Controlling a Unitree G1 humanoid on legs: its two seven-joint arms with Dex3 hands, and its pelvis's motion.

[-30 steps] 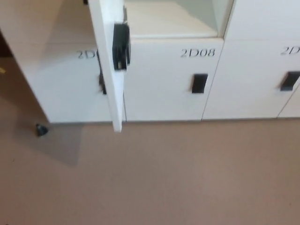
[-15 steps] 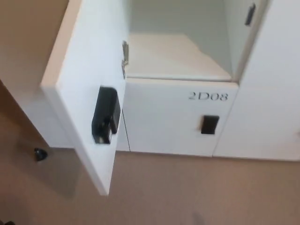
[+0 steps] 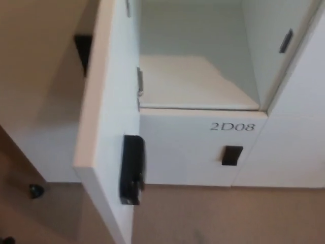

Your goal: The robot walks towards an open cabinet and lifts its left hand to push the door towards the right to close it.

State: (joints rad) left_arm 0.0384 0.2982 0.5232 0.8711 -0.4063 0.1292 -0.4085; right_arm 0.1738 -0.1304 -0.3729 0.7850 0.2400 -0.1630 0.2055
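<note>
A white cabinet door point(image 3: 109, 127) stands open, hinged on the left of its compartment and swung out toward me. A black latch point(image 3: 131, 169) sits on the door's inner face near its lower edge. Behind the door the open compartment point(image 3: 195, 76) shows a bare white shelf and pale walls. A metal hinge point(image 3: 139, 89) shows at the compartment's left edge. Neither of my hands appears in the head view.
Below the open compartment is a closed white door marked 2D08 point(image 3: 232, 126) with a black handle point(image 3: 231, 155). More closed white doors stand to the right. A small black object point(image 3: 35, 191) lies on the tan floor at lower left.
The whole picture has shifted: the camera has come closer and tilted up, so the open compartment and door fill more of the view. No hand has come into view.
</note>
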